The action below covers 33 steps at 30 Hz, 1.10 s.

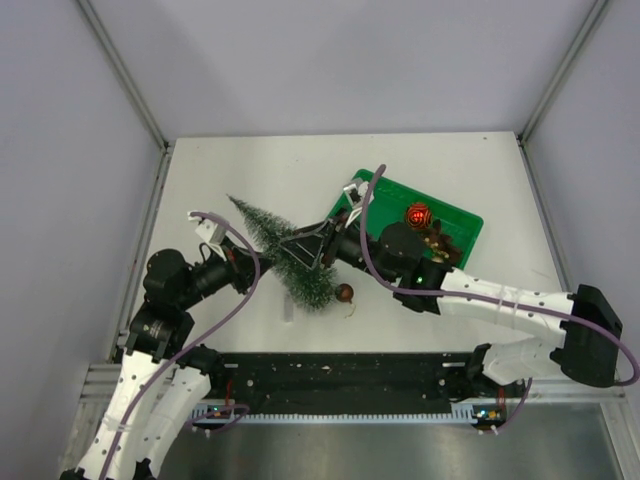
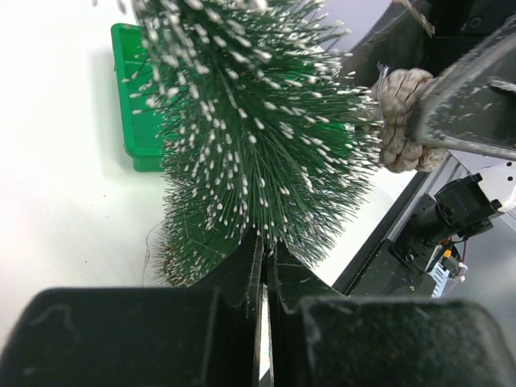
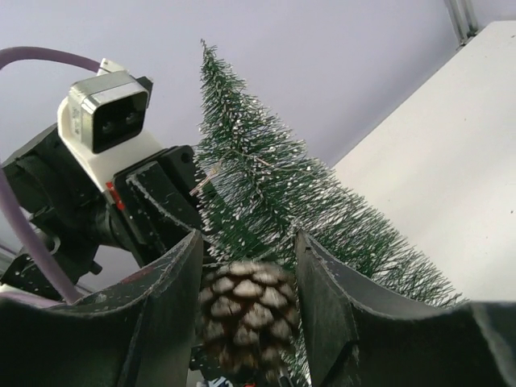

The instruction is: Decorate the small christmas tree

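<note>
Left pincer (image 2: 264, 248) (clamped), small christmas tree (image 2: 258, 137) inside

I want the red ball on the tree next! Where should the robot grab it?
Probably from straight above, pinching across the round middle of the red ball. It lies in the green tray, whose raised rim blocks a sideways reach. Any hanging loop is too small to see.

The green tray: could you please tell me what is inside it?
A red bauble and a brownish ornament show in the tray; the right arm covers the rest.
</note>
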### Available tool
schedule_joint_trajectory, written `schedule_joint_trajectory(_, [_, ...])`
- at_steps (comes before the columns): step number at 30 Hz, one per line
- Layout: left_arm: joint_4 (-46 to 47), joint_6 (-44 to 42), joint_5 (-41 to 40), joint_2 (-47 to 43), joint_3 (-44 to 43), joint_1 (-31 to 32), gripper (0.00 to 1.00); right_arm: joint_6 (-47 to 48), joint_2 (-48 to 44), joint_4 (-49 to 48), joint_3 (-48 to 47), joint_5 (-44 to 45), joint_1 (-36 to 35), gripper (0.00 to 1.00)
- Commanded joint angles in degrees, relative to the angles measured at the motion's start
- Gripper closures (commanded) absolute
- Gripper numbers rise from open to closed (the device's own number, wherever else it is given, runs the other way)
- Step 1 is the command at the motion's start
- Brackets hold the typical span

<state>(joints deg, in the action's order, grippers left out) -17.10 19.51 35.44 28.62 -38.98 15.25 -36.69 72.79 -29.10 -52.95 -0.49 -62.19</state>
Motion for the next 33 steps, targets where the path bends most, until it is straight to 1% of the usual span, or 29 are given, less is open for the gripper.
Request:
schedule_joint_trajectory(1, [4.4, 0.6, 1.9, -0.3, -0.3, 0.0, 1.00, 2.8, 1.6, -1.5, -4.3, 2.7, -1.0, 0.52])
schedule_joint_trajectory(6, [4.7, 0.7, 2.4, -0.1, -0.3, 0.0, 1.00, 4.5, 3.7, -1.2, -6.2, 3.3, -1.4, 0.52])
schedule_joint_trajectory(9, [4.7, 0.4, 2.4, -0.1, -0.6, 0.0, 1.00, 5.4, 3.0, -0.2, -6.1, 3.9, -1.4, 0.52])
schedule_joint_trajectory(13, [4.6, 0.4, 2.3, -0.1, -0.2, 0.0, 1.00, 7.1, -0.5, 2.3, -5.2, 5.7, -1.4, 0.51])
schedule_joint_trajectory(20, [4.9, 0.4, 2.1, -0.5, 0.4, 0.0, 1.00, 9.7, -7.5, 9.0, -3.7, 8.8, -1.4, 0.45])
schedule_joint_trajectory(26, [4.6, 0.5, 2.0, -0.7, 0.1, 0.0, 1.00, 11.3, -10.4, 13.1, -3.4, 11.5, -1.4, 0.44])
schedule_joint_trajectory(30, [3.7, 0.1, 1.7, -0.8, -0.2, 0.0, 1.00, 11.8, -11.9, 21.0, -4.8, 16.5, -0.4, 0.43])
schedule_joint_trajectory(33, [3.4, -0.1, 1.6, -1.0, -0.1, 0.0, 1.00, 8.8, -11.6, 31.3, -5.5, 22.0, 3.0, 0.42])
